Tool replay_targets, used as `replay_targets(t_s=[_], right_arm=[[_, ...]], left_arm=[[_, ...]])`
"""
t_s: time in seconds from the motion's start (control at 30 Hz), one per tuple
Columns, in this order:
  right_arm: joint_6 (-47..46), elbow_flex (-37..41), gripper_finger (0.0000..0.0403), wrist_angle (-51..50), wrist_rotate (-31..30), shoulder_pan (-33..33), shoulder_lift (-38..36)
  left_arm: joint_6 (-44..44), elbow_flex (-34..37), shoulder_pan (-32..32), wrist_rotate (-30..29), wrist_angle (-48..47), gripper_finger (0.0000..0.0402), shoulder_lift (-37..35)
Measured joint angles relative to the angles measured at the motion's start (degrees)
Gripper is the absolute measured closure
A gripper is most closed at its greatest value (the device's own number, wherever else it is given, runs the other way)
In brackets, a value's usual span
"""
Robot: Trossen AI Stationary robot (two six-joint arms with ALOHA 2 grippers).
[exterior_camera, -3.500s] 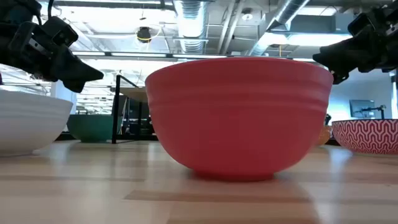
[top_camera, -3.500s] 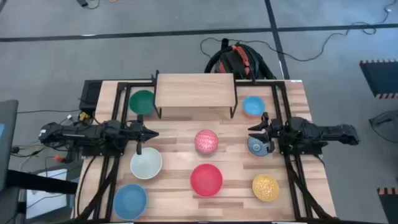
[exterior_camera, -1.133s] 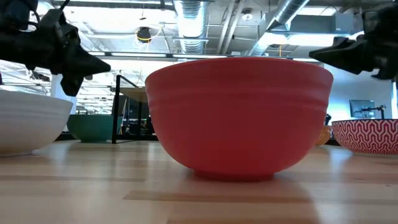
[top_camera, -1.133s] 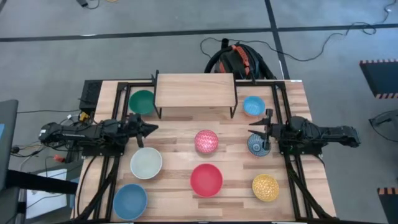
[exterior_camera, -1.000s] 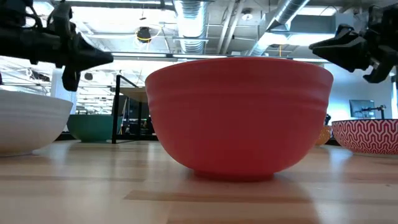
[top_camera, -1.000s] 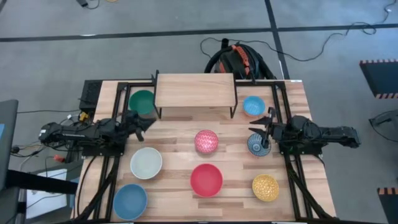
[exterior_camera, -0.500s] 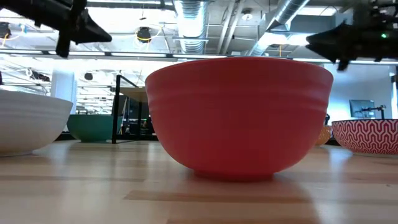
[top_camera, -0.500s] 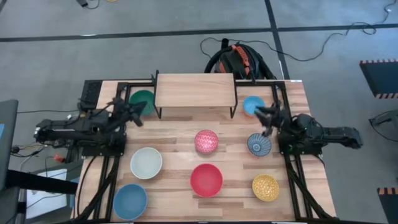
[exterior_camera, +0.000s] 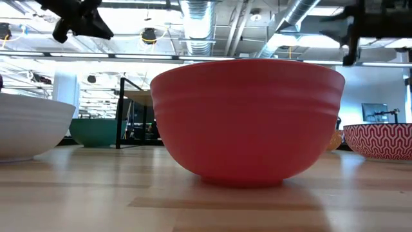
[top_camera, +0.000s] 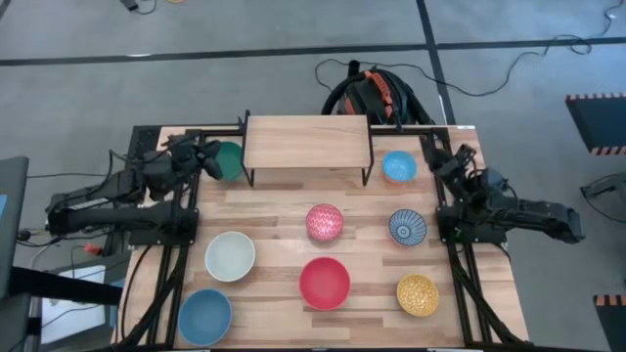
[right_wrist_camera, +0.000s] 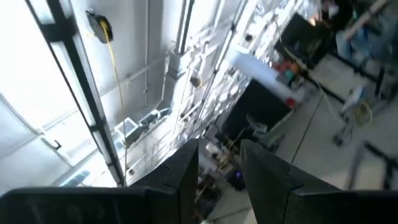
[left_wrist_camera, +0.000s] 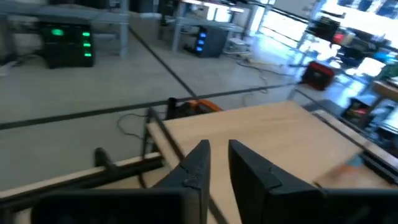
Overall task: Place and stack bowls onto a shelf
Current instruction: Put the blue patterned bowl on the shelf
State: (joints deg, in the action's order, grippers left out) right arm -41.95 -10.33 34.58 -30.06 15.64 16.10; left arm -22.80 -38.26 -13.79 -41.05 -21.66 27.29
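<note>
Several small bowls sit on the plank table: green (top_camera: pixel 229 159) left of the shelf, light blue (top_camera: pixel 398 166) right of it, pink speckled (top_camera: pixel 325 222), blue patterned (top_camera: pixel 407 227), cream (top_camera: pixel 230 255), red (top_camera: pixel 325 282), yellow (top_camera: pixel 418 293) and blue (top_camera: pixel 204 316). The low wooden shelf (top_camera: pixel 306 142) stands bare at the far edge; it also shows in the left wrist view (left_wrist_camera: pixel 261 143). My left gripper (top_camera: pixel 207 156) hangs raised at the green bowl's left rim, fingers a little apart (left_wrist_camera: pixel 216 163). My right gripper (top_camera: pixel 437 156) hangs raised just right of the light blue bowl, fingers apart (right_wrist_camera: pixel 219 163), pointing upward.
A black and orange bag (top_camera: pixel 372 93) lies on the floor behind the shelf. Black frame rails (top_camera: pixel 176 244) run along both table sides. In the low view the red bowl (exterior_camera: pixel 248 119) fills the middle, with both grippers high above the table.
Both grippers have risen and swung toward the table's far edge. The left has gone from beside the cream bowl to the green bowl. The right has gone from the blue patterned bowl to beside the light blue bowl and tipped upward. No bowl has moved.
</note>
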Motion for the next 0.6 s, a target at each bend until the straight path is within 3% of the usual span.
replay_targets(t_s=[0.2,0.37,0.6], right_arm=[[1.5,-7.2,0.0255,-0.2,-0.2,2.0,7.5],[11.5,-8.9,0.0255,-2.6,-8.7,4.6,10.3],[7.0,-9.0,0.0255,-4.7,-5.7,6.5,13.8]], left_arm=[[-3.5,-0.1,-8.1,7.1,1.5,0.0314,1.8],[-5.3,-0.1,-12.4,13.8,3.5,0.0310,5.8],[-3.3,-0.1,-15.5,16.6,4.2,0.0310,7.8]])
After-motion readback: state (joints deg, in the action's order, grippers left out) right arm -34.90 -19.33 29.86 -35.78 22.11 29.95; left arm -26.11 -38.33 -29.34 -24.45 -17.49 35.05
